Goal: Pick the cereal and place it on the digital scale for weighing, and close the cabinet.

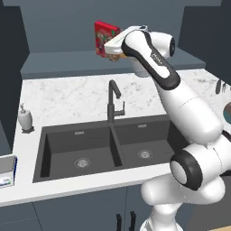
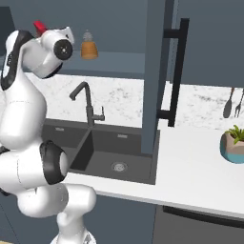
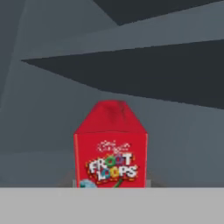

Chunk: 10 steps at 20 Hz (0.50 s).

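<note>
The cereal point(image 1: 104, 37) is standing upright on the cabinet's point(image 1: 67, 58) open lower shelf, near the top centre of the left base view, with the arm's hand pressed up against its right side. In the hand view the red box point(image 3: 111, 148) is sitting in the lower middle of the frame, right at the gripper, whose jaws are closed on it. The digital scale point(image 1: 7, 170) is lying at the left edge of the left base view, on the counter point(image 1: 67, 97) beside the sink point(image 1: 81, 144). In the right base view an amber bottle point(image 2: 88, 46) is standing on the shelf at upper left, and a cabinet door point(image 2: 155, 71) is hanging open in the centre.
</note>
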Motion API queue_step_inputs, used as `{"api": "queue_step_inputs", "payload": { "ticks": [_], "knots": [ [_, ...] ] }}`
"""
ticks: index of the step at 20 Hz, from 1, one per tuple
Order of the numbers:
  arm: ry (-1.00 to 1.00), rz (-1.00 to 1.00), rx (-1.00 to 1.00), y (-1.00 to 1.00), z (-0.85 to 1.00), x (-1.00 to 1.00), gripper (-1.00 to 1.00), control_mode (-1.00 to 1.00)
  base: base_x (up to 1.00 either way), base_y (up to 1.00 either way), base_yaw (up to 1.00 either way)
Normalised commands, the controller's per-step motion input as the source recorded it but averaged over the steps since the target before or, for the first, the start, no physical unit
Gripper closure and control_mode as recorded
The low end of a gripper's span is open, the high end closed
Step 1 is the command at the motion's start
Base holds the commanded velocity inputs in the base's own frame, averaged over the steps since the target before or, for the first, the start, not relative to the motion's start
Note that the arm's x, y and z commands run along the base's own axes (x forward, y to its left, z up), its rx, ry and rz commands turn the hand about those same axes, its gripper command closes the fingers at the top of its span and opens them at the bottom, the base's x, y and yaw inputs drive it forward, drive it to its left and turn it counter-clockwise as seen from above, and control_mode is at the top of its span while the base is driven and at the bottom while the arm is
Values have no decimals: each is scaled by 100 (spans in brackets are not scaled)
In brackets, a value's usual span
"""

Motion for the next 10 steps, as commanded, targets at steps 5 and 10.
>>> {"api": "queue_step_inputs", "payload": {
  "ticks": [5, 10],
  "knots": [
    [-20, -1, 6, -10, 3, -100, 100, -100, 0, 0, 0],
    [-4, -8, 5, -17, 12, -100, 100, -100, 0, 0, 0]
  ]
}}
